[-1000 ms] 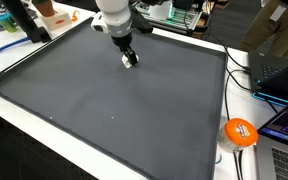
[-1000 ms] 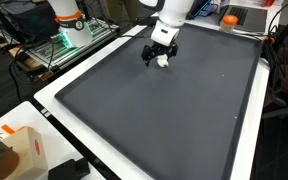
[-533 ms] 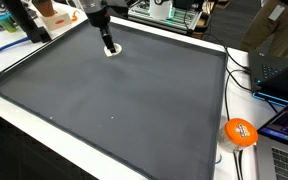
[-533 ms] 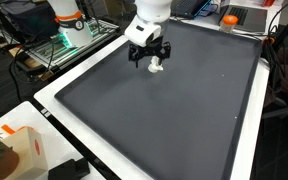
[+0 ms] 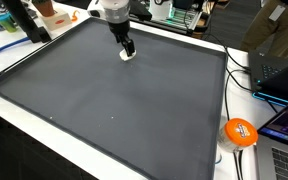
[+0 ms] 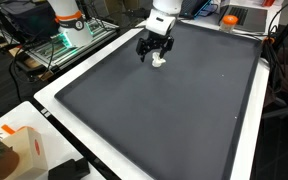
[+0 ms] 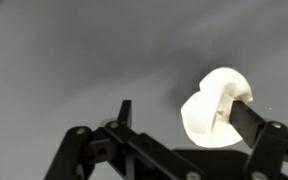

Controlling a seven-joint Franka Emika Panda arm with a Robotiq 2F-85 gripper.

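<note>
Gripper (image 5: 127, 47): jaws spread wide with nothing gripped, hanging low over the far end of the mat.
White piece (image 7: 210, 106): small and rounded, clinging to one fingertip, off the mat. In the wrist view it sits against one finger (image 7: 246, 112), off-centre between the jaws.
Mat (image 5: 114, 110): dark grey, covering most of the white table (image 6: 46, 97).
Orange round object (image 5: 240, 131): near the table's corner, well apart from the gripper.
</note>
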